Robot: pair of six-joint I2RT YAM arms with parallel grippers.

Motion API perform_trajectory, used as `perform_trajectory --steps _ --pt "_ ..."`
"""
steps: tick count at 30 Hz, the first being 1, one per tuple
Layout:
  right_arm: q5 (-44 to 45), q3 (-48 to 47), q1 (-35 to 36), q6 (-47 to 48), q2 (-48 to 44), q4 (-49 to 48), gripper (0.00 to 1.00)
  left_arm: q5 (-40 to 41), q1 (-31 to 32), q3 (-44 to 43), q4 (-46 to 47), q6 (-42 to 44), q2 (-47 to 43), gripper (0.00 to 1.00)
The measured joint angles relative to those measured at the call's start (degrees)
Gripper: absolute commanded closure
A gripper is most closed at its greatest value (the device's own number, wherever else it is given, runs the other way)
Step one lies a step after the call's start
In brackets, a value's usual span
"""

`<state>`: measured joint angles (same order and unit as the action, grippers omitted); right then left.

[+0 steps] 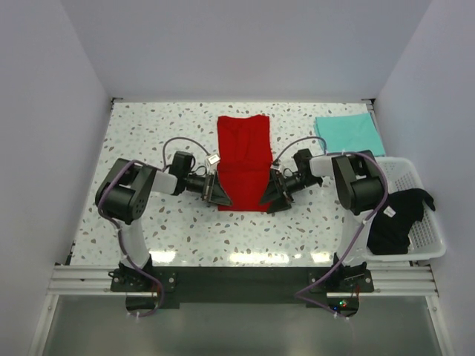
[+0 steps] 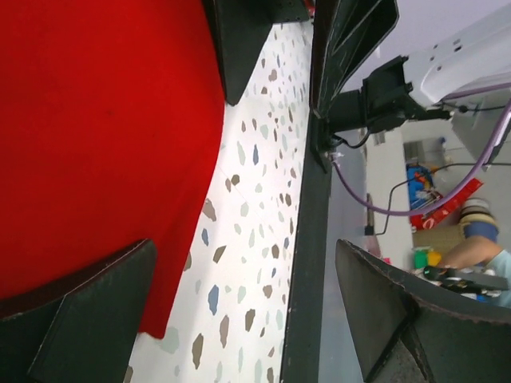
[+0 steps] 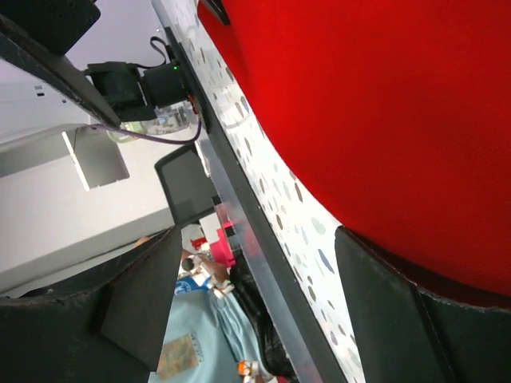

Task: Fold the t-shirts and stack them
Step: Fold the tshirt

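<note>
L claw (image 1: 216, 191) & R claw (image 1: 273, 194) spread wide, flanking smooth rectangular red tee (image 1: 243, 152) on speckled tabletop (image 1: 141, 130).

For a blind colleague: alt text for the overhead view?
A red t-shirt, folded into a strip, lies between the left gripper and right gripper, both open. A mint-teal t-shirt lies far right; a black t-shirt sits in a white basket.

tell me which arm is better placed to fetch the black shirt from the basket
Right. The black shirt lies in the basket on the right arm's side, and the right end effector is open. The left end effector sits beyond the red shirt.
</note>
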<state>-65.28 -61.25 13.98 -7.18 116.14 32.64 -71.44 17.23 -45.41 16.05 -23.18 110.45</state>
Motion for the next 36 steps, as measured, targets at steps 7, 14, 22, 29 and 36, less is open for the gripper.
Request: perform_trajectory --steps 7,14,22,29,36 --pt "4.33 1.33 0.24 5.07 -7.13 5.57 0.20 4.96 -0.02 1.22 -14.99 15.06 -9.25 0.00" --pt "18.49 -7.82 0.63 22.08 -28.00 14.43 0.01 22.45 -0.11 1.29 -27.82 41.05 -41.97 0.00" --pt "28.70 -6.82 0.96 44.65 -46.51 6.05 0.01 25.64 0.46 1.05 -29.68 66.16 -56.68 0.00" --pt "31.65 1.64 10.23 64.70 -44.41 5.35 0.04 32.59 15.19 4.20 -33.42 80.56 -43.69 0.08" --pt "37.79 17.86 16.48 75.14 -37.99 -1.55 0.38 39.30 20.96 9.64 -28.09 86.93 -33.94 0.45"
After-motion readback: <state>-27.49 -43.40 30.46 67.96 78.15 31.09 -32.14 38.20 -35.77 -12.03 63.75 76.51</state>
